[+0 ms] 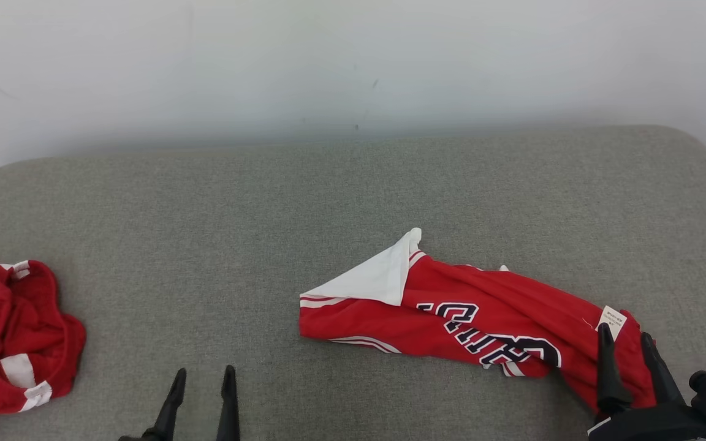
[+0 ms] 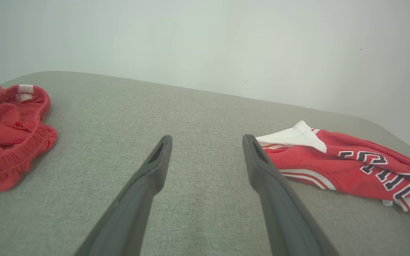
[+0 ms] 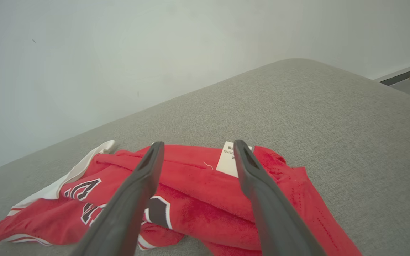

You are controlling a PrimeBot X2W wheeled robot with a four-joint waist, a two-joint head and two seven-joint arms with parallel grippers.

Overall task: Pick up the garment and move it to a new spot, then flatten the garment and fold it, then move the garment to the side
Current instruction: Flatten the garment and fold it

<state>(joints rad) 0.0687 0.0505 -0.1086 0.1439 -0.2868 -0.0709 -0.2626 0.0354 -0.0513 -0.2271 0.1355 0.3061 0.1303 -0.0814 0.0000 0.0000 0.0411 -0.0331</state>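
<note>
Two grippers are holding their fingers apart: the right gripper (image 1: 624, 332) is hanging over the lower-right end of the garment (image 1: 482, 306); the left gripper (image 1: 204, 369) is sitting lower left, well apart from it.

Grey fabric cushion (image 1: 206, 214), pale wall (image 1: 353, 61) behind it, crumpled red-and-white cloth (image 1: 10, 337) at its left edge

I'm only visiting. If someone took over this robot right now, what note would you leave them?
Left gripper: open, empty, over bare grey cushion.
Right gripper: open, empty, over the right end of the lettered red garment, by its white label.
That garment lies bunched, not flat. A crumpled red garment sits at far left.
Done: nothing evident. Left: pick-up, flattening, folding, moving aside.
</note>
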